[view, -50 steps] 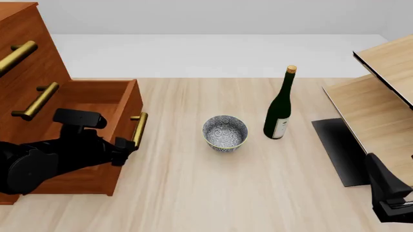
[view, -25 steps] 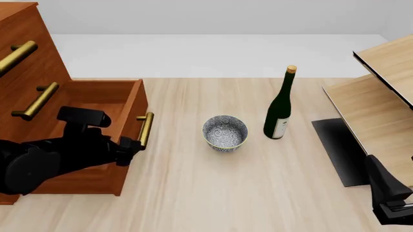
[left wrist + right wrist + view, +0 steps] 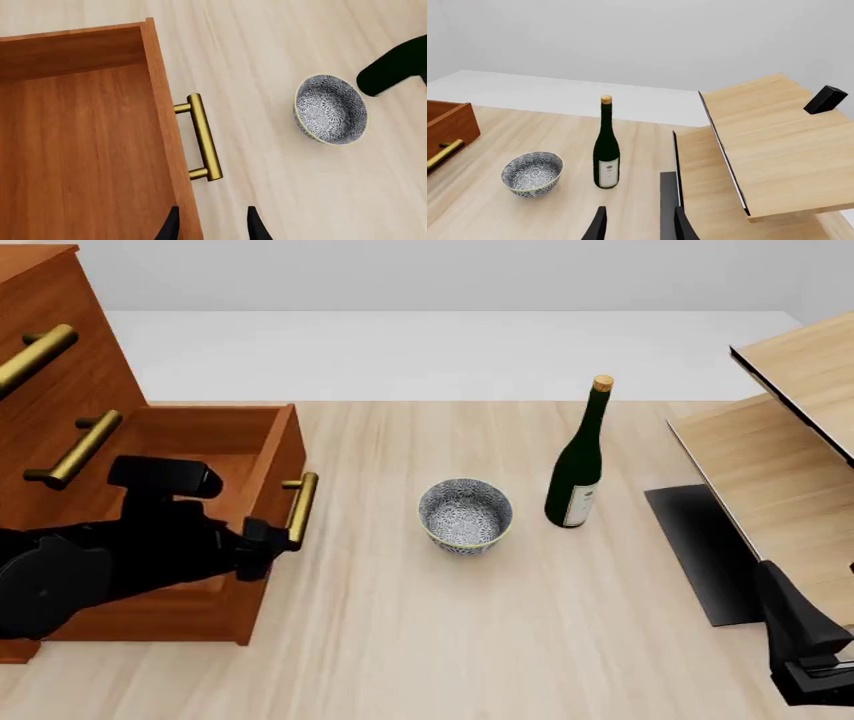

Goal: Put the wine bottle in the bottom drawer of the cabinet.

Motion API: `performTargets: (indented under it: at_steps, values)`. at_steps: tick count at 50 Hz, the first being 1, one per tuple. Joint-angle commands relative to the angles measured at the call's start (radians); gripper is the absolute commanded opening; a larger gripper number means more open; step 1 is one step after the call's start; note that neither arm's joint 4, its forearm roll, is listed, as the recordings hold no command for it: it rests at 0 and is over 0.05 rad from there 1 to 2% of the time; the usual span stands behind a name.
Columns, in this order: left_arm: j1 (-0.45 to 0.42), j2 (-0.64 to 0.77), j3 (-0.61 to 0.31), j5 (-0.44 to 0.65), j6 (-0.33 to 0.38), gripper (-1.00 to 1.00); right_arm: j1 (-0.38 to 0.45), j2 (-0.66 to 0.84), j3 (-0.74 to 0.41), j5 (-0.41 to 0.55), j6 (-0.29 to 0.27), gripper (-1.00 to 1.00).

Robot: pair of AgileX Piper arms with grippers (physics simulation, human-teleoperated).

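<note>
Right gripper [image 3: 637, 225]: bottom right corner of the front view, fingers parted, holding nothing, well apart from the bottle.
Left gripper [image 3: 210, 225]: lower left of the front view, fingers spread, straddling the drawer's front panel, just short of the brass handle [image 3: 302, 508].
Bottom drawer [image 3: 274, 465]: pulled out of the cabinet [image 3: 54, 350] at the left edge, its inside bare wood.
Bowl [image 3: 466, 516]: centre of the table [image 3: 534, 640], patterned, upright.
Wine bottle [image 3: 578, 462]: right of centre, upright on the table, just beside the bowl, not touching it.
Light-wood shelf unit [image 3: 787, 440]: right edge.
</note>
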Motion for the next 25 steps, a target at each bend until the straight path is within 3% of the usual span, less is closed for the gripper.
performTargets:
  at_steps: [1,13,25]
  values:
    - [-0.046,-0.138,-0.094,0.113,0.047,1.0,0.003,0.0,0.0,-0.001,0.001,1.0]
    - [-0.025,-0.243,-0.177,0.241,0.098,1.0,0.005,-0.002,0.001,-0.002,0.002,1.0]
    - [-0.066,-0.263,-0.3,0.289,0.071,1.0,0.008,-0.003,0.001,-0.004,0.002,1.0]
